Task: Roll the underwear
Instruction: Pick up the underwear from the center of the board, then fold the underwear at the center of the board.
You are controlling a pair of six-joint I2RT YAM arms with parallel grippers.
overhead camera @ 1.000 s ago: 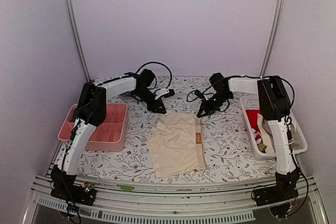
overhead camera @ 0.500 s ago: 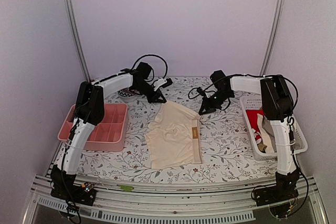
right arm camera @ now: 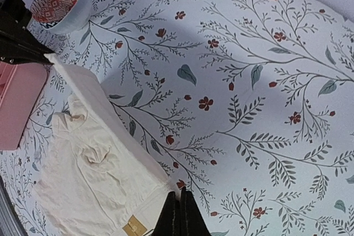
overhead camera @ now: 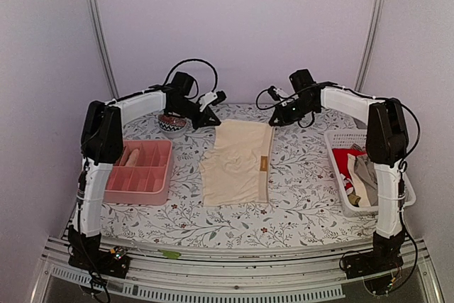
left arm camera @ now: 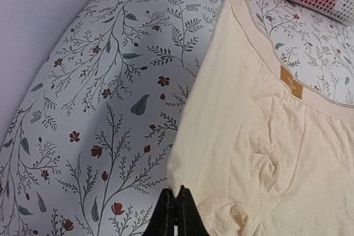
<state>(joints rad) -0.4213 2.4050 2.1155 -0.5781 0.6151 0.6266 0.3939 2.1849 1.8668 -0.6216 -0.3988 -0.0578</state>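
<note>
Underwear (overhead camera: 237, 164) of cream cloth, spread near the middle of the tabletop (overhead camera: 305, 189) and held at its two far corners. Left gripper (left arm camera: 176, 208): jaws closed on the far left corner of the cloth. Right gripper (right arm camera: 180, 211): jaws closed on the far right corner, at the end of the waistband (left arm camera: 321, 102), which runs down the garment's right side and carries a tan label (left arm camera: 291, 83). Between the two grips the far edge runs fairly straight. The rest of the garment lies on the tabletop with shallow creases near its middle, and nothing rests on it. By its look the underwear is light, thin and limp. It would sag between two holds, keep no shape of its own, and probably loosen out of a roll unless kept evenly tensioned. The thicker waistband and the hemmed corners appear to give the firmest purchase. A small patterned bowl (overhead camera: 170, 125) stands just beside the left gripper on the far left and is the nearest thing that arm could knock. A pink divided tray (overhead camera: 138, 196) sits near the garment's left side, with a beige item in one far compartment; what that item is cannot be told. A white basket (overhead camera: 358, 210) holding red and pale cloth stands at the right, well apart from the garment.
</note>
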